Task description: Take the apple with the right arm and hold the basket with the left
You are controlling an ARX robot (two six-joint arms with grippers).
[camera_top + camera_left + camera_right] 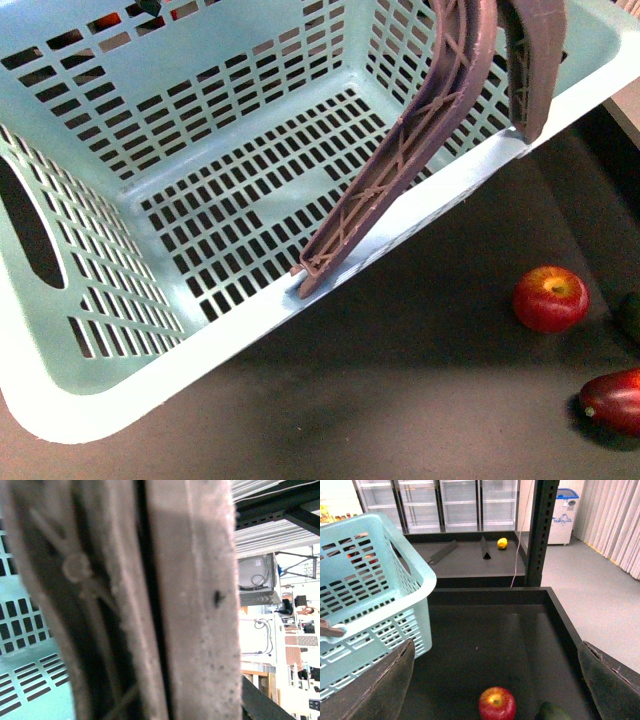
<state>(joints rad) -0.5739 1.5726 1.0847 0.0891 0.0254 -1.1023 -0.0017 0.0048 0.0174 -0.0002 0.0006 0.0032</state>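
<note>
The light turquoise basket (pixel 200 200) fills the left and middle of the front view, tilted, with nothing inside it. Its two brown-purple handles (pixel 420 140) rise to the top edge. In the left wrist view a handle (pixel 190 605) fills the picture at very close range, and my left gripper is shut on it; its fingers are hidden. The red apple (pixel 550 298) with a yellow patch lies on the dark table right of the basket. In the right wrist view the apple (pixel 497 704) lies between the wide-apart fingers of my open right gripper (pixel 497 680), touching neither. The basket (pixel 370 595) stands beside it.
A dark maroon elongated fruit (pixel 612 400) lies at the front right. A dark green fruit (pixel 555 712) sits beside the apple. The black table has a raised rim (pixel 565 625). Beyond it stand a black post (pixel 537 535), shelves and a small yellow object (pixel 502 543).
</note>
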